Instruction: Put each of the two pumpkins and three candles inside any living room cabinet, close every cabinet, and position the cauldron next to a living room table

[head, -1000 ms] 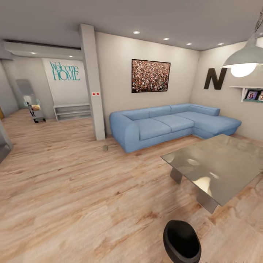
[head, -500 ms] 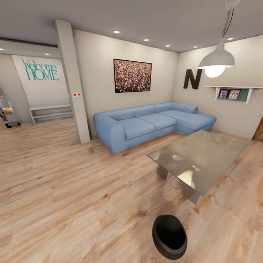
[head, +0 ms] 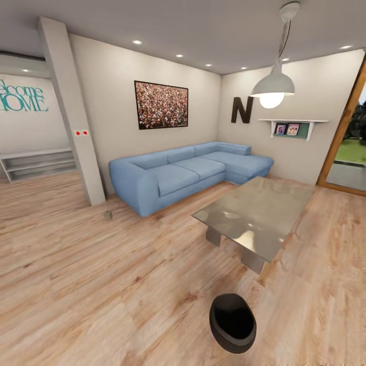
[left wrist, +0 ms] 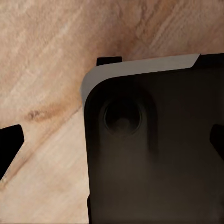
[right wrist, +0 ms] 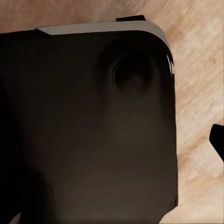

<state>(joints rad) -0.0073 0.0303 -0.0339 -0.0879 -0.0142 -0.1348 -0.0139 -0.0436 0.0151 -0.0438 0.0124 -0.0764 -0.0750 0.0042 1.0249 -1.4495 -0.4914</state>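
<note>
The black round cauldron [head: 233,323] stands on the wood floor close in front of me, mouth up. A short way beyond it is the near corner of the low table [head: 254,213] with its shiny grey top. A small squat beige-grey candle [head: 108,215] sits on the floor between the pillar and the sofa. The pumpkins and the cabinet are out of view. In the left wrist view my left gripper [left wrist: 112,142] is open over my dark base and the floor. My right gripper [right wrist: 112,154] also hangs above the base, one fingertip [right wrist: 218,140] far out at the picture's edge.
A blue corner sofa [head: 178,175] lines the far wall. A grey pillar [head: 71,112] stands left of it, with low white shelves [head: 35,163] beyond. A pendant lamp [head: 272,89] hangs over the table. A glass door [head: 351,147] is at the right. Open wood floor lies to my left.
The whole picture has slid left, so the camera has turned right: the glass door has come into view and the hallway has slipped out. The cauldron stays low in front.
</note>
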